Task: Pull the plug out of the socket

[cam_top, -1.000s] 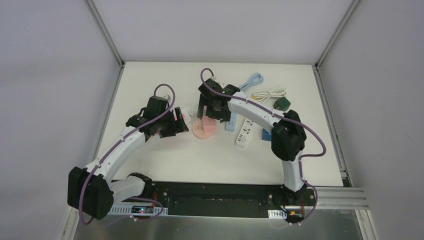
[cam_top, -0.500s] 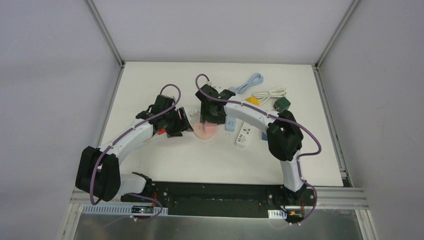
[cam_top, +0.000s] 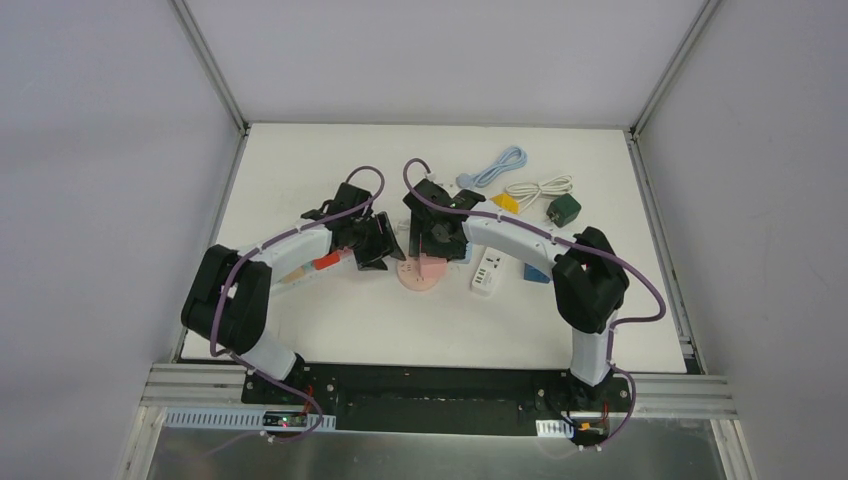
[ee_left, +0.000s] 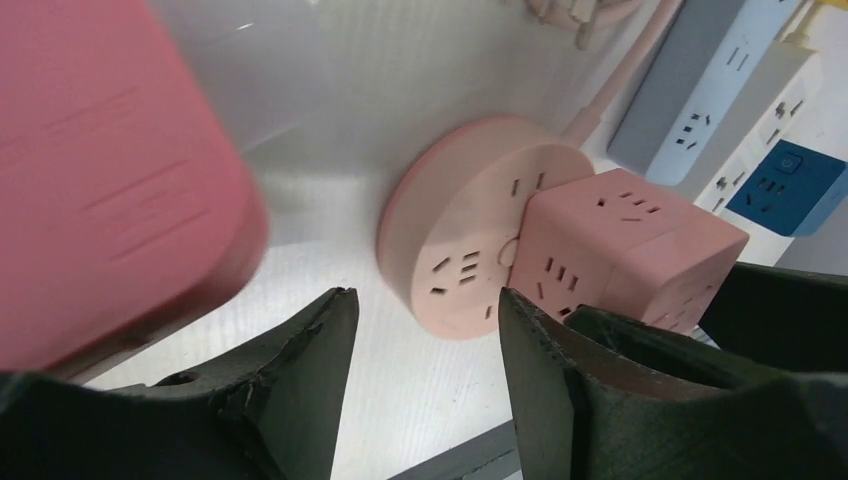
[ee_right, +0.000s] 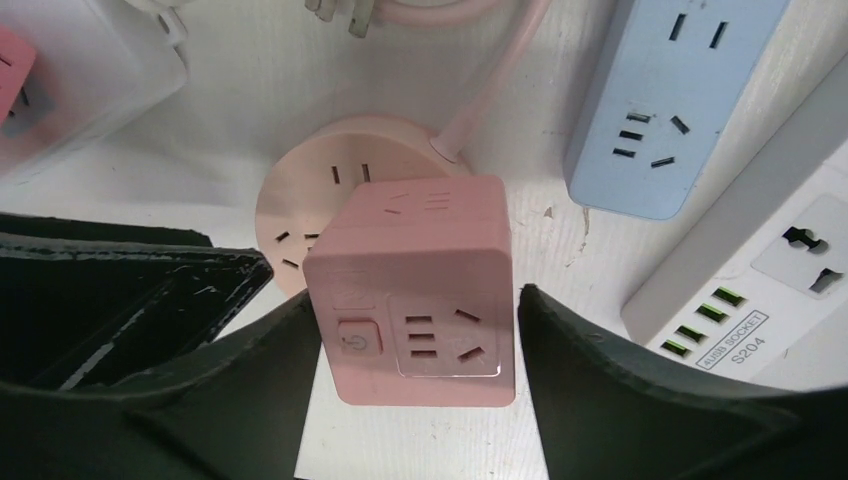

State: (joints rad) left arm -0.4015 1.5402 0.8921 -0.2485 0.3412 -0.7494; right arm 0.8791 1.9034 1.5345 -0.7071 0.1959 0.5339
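The right gripper (ee_right: 415,298) is open around the pink cube plug (ee_right: 420,240), not gripping it.
The plug sits on the round pink socket (ee_right: 300,190). The left gripper (ee_left: 420,300) is half open and empty at the socket's rim, with a blue power strip (ee_right: 650,100) just beside.

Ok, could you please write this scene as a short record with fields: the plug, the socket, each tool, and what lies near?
plug: pink cube plug, sits on the socket, not yet pulled off
socket: round pink socket, flat on the table
right tool: open around the cube's two sides
left tool: open, fingers apart, the socket just beyond them
nearby: blue power strip and white power strip, beside the socket
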